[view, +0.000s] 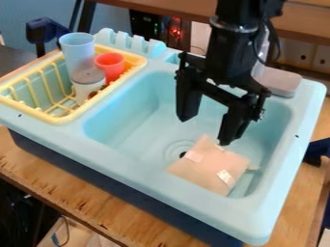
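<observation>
Over the light blue sink basin, the black gripper [205,129] hangs from the top of the view, its two fingers spread wide with nothing between them. A beige, roughly square packet or cloth [209,166] with small pale patches lies in the basin below the gripper, partly over the dark drain hole. Its upper corner is close to the right fingertip; whether they touch I cannot tell. Something thin and pale pokes out at the packet's right side.
At the left of the sink unit [115,163], a yellow dish rack [61,118] holds a light blue cup [76,48], a red cup [110,65] and a white container with a grey top [88,83]. The basin's raised rim surrounds the gripper's area.
</observation>
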Controlling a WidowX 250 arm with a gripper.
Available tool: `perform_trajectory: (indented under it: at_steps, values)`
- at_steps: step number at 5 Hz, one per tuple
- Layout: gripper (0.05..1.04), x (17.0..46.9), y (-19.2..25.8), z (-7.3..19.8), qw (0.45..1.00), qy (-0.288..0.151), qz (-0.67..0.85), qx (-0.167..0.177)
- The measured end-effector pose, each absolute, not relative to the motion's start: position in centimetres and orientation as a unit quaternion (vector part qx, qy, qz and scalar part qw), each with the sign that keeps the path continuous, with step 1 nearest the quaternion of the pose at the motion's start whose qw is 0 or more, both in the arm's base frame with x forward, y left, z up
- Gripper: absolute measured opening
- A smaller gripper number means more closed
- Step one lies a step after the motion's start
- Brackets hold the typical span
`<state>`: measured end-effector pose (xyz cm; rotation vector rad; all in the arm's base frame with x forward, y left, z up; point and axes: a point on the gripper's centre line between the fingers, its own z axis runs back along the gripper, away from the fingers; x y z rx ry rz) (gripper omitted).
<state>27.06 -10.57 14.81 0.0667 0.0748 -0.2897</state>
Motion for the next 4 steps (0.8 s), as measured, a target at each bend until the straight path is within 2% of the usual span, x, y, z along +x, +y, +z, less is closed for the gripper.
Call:
perform_trajectory:
  at_steps: [1,4]
  values:
    - [1.0,26.6,-10.5,13.5,0.989,0.043,-0.139,0.033]
    - [1.0,25.2,-11.0,10.3,0.985,0.1,-0.141,0.014]
